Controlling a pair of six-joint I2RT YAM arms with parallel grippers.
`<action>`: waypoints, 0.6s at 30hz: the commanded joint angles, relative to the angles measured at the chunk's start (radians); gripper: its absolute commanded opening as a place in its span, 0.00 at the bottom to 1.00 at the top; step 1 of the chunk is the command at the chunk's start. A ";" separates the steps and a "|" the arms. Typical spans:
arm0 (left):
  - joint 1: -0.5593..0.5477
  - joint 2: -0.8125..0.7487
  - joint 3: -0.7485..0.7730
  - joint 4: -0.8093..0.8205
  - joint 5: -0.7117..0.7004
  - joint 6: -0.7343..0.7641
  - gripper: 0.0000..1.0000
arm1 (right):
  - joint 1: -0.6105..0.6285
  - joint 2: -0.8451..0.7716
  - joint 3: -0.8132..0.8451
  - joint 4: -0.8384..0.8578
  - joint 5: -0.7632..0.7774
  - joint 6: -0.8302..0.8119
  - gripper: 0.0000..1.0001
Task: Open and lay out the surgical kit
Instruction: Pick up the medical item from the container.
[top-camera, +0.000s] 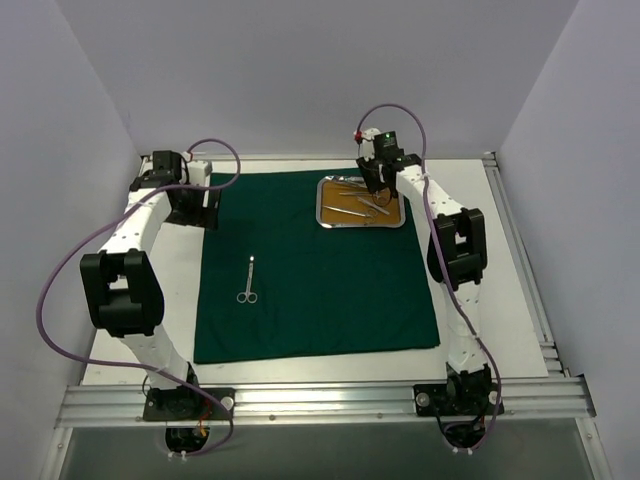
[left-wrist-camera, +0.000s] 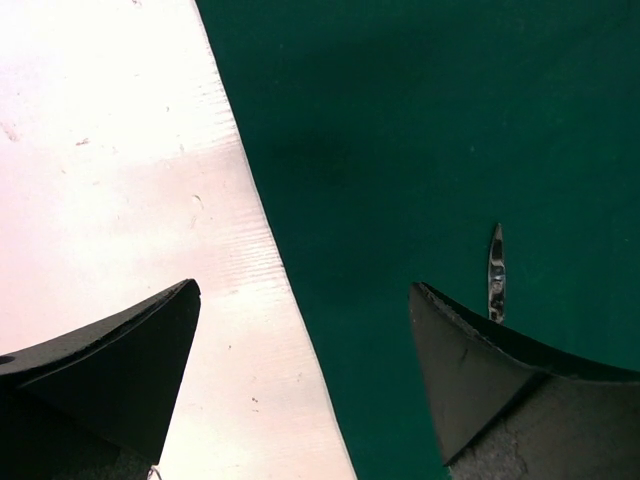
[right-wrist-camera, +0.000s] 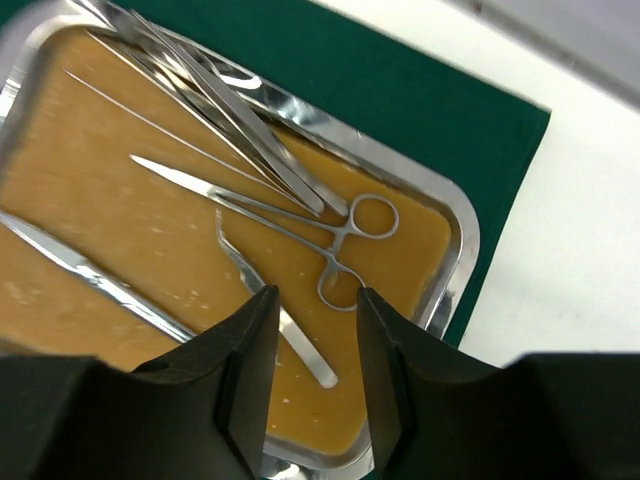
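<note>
The dark green drape (top-camera: 320, 270) lies spread flat on the table. The steel tray (top-camera: 322, 203) with tan liner sits on its far right part and holds several silver instruments. In the right wrist view the tray (right-wrist-camera: 455, 215) holds ring-handled forceps (right-wrist-camera: 345, 240), bent tweezers (right-wrist-camera: 275, 315) and other slim tools. My right gripper (top-camera: 375, 185) hovers over the tray, open and empty (right-wrist-camera: 318, 300), just near the forceps rings. One pair of scissors (top-camera: 247, 281) lies alone on the drape's left part. My left gripper (top-camera: 195, 205) is wide open (left-wrist-camera: 305, 300) over the drape's left edge (left-wrist-camera: 262, 215).
White table (left-wrist-camera: 110, 160) lies left of the drape. A silver instrument tip (left-wrist-camera: 496, 270) shows by my left gripper's right finger (left-wrist-camera: 500, 380). White walls enclose the table on three sides. A metal rail (top-camera: 320, 400) runs along the near edge.
</note>
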 joint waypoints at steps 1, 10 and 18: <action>0.010 0.035 0.053 0.021 -0.015 0.022 0.95 | 0.009 0.009 0.052 -0.046 -0.032 -0.010 0.35; 0.021 0.064 0.064 0.009 0.002 0.014 0.95 | -0.016 0.072 0.055 -0.078 -0.105 -0.046 0.38; 0.027 0.063 0.061 0.008 0.011 0.013 0.95 | -0.017 0.150 0.115 -0.113 -0.142 -0.042 0.39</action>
